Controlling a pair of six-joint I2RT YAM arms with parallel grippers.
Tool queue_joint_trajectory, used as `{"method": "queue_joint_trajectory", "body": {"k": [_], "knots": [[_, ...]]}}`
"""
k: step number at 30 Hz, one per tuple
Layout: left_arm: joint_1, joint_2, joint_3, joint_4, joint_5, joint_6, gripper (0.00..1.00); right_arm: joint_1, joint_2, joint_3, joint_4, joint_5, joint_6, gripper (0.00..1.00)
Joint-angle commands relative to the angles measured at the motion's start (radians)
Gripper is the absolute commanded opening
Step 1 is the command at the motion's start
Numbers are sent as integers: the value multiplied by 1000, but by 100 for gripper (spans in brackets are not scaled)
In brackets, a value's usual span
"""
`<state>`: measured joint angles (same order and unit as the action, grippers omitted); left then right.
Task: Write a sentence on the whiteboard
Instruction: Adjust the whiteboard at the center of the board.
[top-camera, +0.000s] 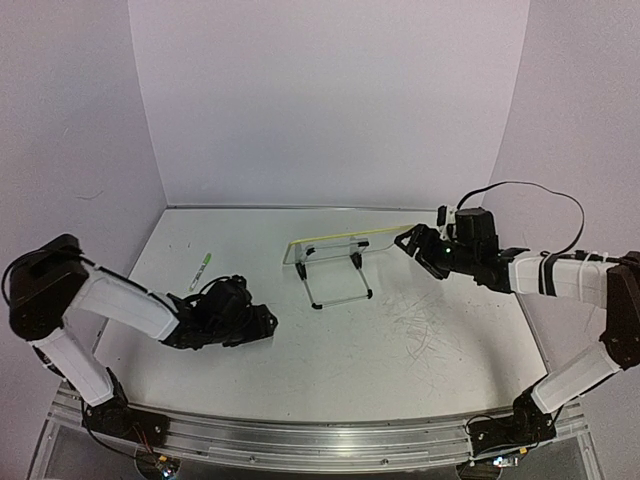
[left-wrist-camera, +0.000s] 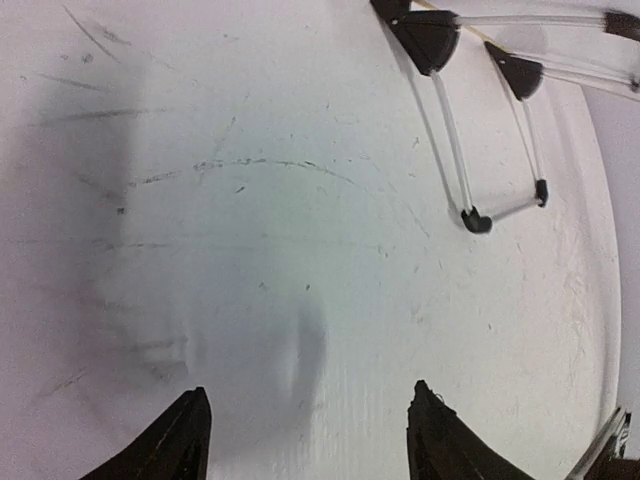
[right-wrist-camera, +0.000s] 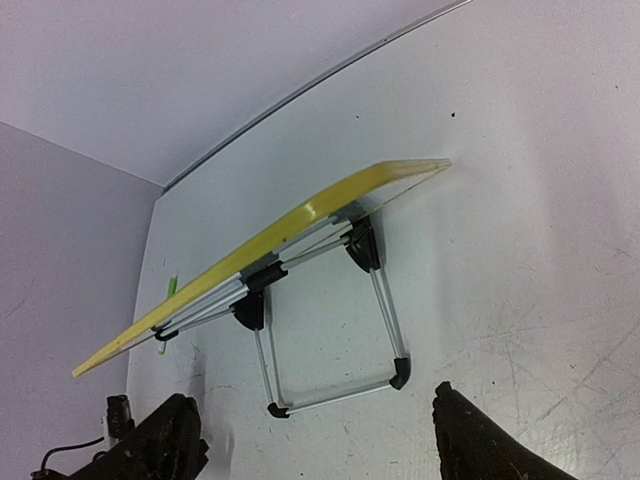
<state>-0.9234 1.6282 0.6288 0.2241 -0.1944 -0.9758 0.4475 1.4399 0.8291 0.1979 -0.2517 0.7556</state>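
Note:
The whiteboard (top-camera: 335, 240) stands tilted on its wire stand (top-camera: 338, 283) in the middle of the table, seen nearly edge-on. In the right wrist view only its yellow-green rim (right-wrist-camera: 270, 240) and underside show above the stand (right-wrist-camera: 330, 335). The sentence is hidden, since no view shows the board's writing face. My right gripper (top-camera: 405, 241) hovers just off the board's right end, open and empty (right-wrist-camera: 315, 435). My left gripper (top-camera: 266, 322) lies low on the table to the left of the stand, open with bare tabletop between its fingertips (left-wrist-camera: 310, 430).
A green-and-white marker (top-camera: 201, 268) lies on the table behind my left gripper. Grey scuff marks (top-camera: 428, 325) cover the tabletop right of the stand. The stand's feet (left-wrist-camera: 478, 215) show at the upper right of the left wrist view. Walls close in the back and sides.

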Motion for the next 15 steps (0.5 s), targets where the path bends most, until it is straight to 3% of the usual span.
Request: {"method": "queue_joint_trajectory", "body": {"k": [1, 5, 9, 13, 15], "knots": [[36, -301, -124, -41, -2, 184, 72, 21, -22, 10, -21, -34, -58, 82], [205, -452, -80, -112, 86, 221, 76, 52, -6, -9, -38, -53, -45, 81], [359, -375, 74, -109, 209, 259, 74, 106, 67, 16, -7, -62, -16, 78], [456, -136, 306, -82, 341, 271, 58, 115, 174, 45, 88, -126, 33, 78], [500, 50, 436, -63, 506, 249, 34, 115, 240, 74, 100, -155, 40, 78]]}}
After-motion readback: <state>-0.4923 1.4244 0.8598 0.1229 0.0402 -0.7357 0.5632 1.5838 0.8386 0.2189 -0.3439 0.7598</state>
